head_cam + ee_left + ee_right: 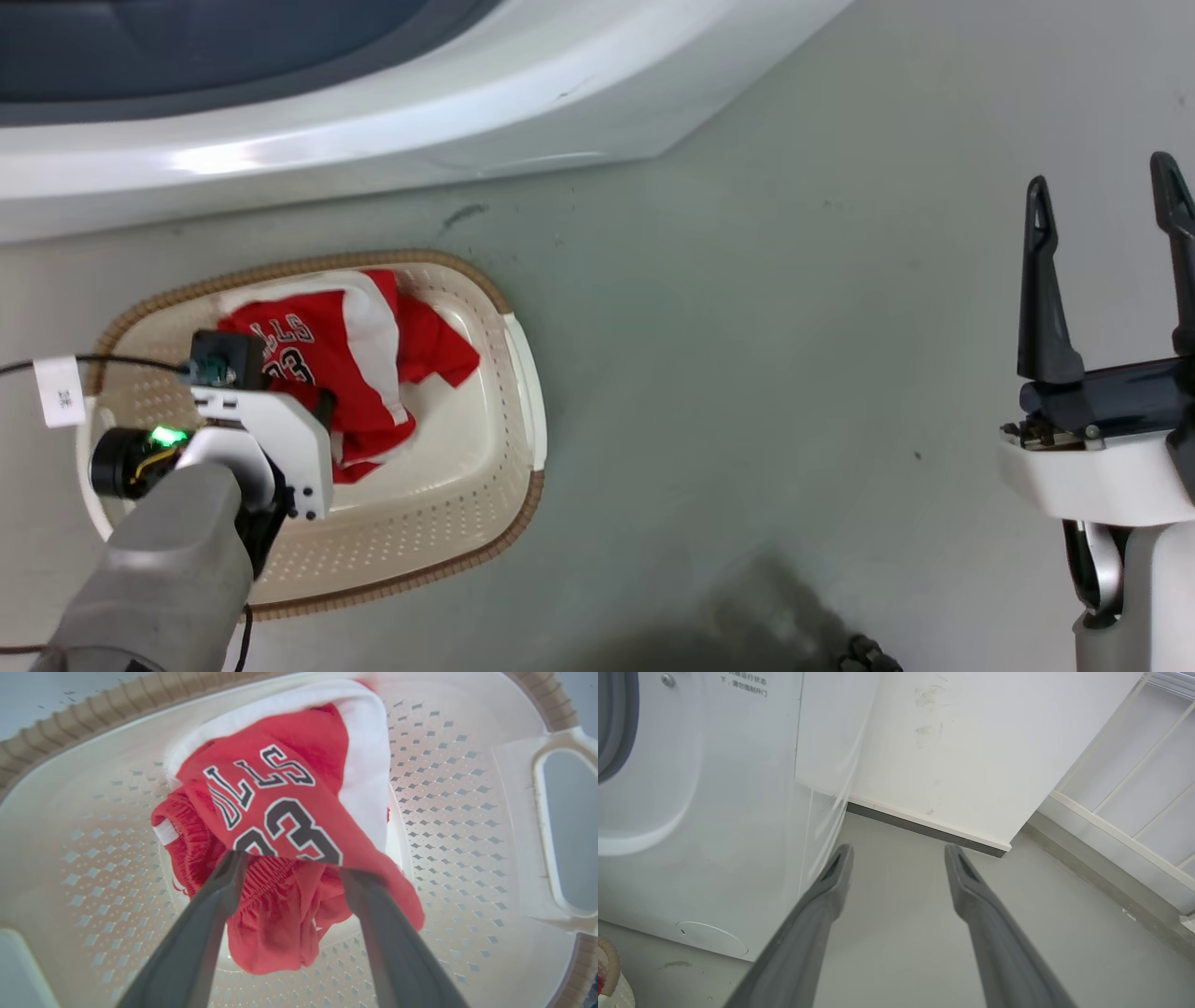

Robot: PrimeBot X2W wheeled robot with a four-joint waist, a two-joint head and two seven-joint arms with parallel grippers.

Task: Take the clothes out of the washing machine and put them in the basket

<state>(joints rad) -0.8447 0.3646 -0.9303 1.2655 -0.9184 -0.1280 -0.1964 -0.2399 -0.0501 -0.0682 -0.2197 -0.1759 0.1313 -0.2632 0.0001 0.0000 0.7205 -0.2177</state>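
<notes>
Left wrist view: which step is judged to be in hand?

— The drop-off. The clothes are seen heaped inside the basket. The left jaws are spread wide, tips tucked under the jersey's edge, and nothing is pinched between them.

And the arm?

— In the head view the left forearm is angled down into the basket from the lower left. The right jaws are held wide open and empty above the floor, well apart.

What is called for next?

— A straight lift clear of the fabric, so nothing is snagged. Then the washing machine should be checked.
</notes>
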